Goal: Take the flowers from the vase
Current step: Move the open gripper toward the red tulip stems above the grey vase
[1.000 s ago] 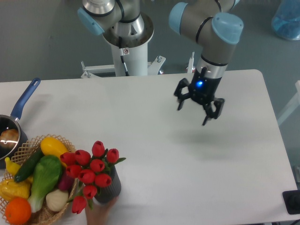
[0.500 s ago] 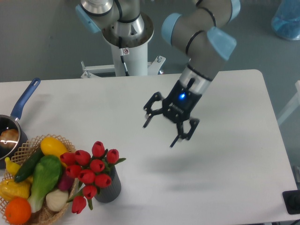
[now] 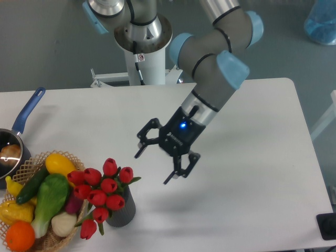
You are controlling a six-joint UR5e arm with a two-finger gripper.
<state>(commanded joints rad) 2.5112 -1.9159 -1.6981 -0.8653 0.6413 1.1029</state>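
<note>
One bunch of red flowers [image 3: 102, 191] sits in the lower left of the frame, standing in the vase [image 3: 122, 209], a short dark grey pot on the white surface [image 3: 252, 210]. I think the flowers are light and a bit bendy, with soft buds on thin green stems. I would not squeeze the buds, because they could squash or pop off. I think the best place to hold is low down, where the stems bunch together just above the mouth of the vase. The vase looks small and could tip, so I would lift straight up.

My tool [image 3: 156, 163] hangs in the middle of the frame, up and to the right of the flowers. Its fingers are spread wide. It holds nothing and touches nothing.
</note>
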